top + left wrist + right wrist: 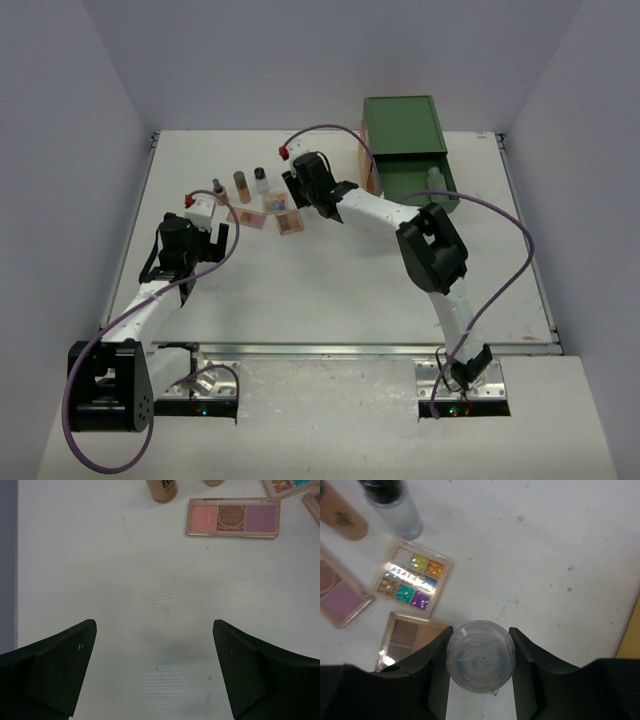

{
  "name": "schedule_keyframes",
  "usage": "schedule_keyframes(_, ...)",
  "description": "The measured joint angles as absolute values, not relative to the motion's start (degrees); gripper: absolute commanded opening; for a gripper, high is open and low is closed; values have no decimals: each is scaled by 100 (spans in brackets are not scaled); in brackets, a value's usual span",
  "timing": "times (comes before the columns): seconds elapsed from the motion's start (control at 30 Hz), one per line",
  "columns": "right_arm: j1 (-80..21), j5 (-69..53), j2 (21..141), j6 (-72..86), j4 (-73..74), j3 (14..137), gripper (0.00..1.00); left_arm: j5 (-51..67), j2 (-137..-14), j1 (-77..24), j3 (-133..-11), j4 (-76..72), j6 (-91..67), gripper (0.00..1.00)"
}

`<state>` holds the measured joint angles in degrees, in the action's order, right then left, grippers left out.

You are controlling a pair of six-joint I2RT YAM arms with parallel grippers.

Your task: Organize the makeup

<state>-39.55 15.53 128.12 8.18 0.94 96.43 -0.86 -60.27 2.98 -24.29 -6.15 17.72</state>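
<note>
In the right wrist view my right gripper (pixel 480 647) is shut on a clear round bottle (pixel 481 664), seen from above, with both fingers touching its sides. Beside it lie a glitter palette (pixel 413 577), a brown palette (pixel 406 636) and a pink-purple palette (pixel 340 594). Further back stand a clear bottle with a dark cap (pixel 395 507) and an amber bottle (pixel 340 519). My left gripper (pixel 154 630) is open above bare table, short of the pink-purple palette (pixel 232 517) and an amber bottle (pixel 161 490). From above, the right gripper (pixel 298 190) sits next to the palettes (pixel 277 204).
The green drawer chest (pixel 405 140) stands at the back right, with one drawer pulled out toward the front. A small clear bottle (pixel 436 180) is in that drawer. Up to three bottles (pixel 241 186) stand in a row behind the palettes. The chest's orange edge (pixel 631 635) shows at the right.
</note>
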Motion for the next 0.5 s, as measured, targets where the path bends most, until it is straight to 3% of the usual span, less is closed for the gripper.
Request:
schedule_keyframes(0.27, -4299, 1185, 10753, 437, 1941, 10218, 0, -109, -6025, 298, -2429, -644, 1774, 100)
schedule_keyframes(0.5, -3664, 1595, 9267, 339, 3527, 10947, 0, -193, -5940, 301, -2346, -711, 1773, 100)
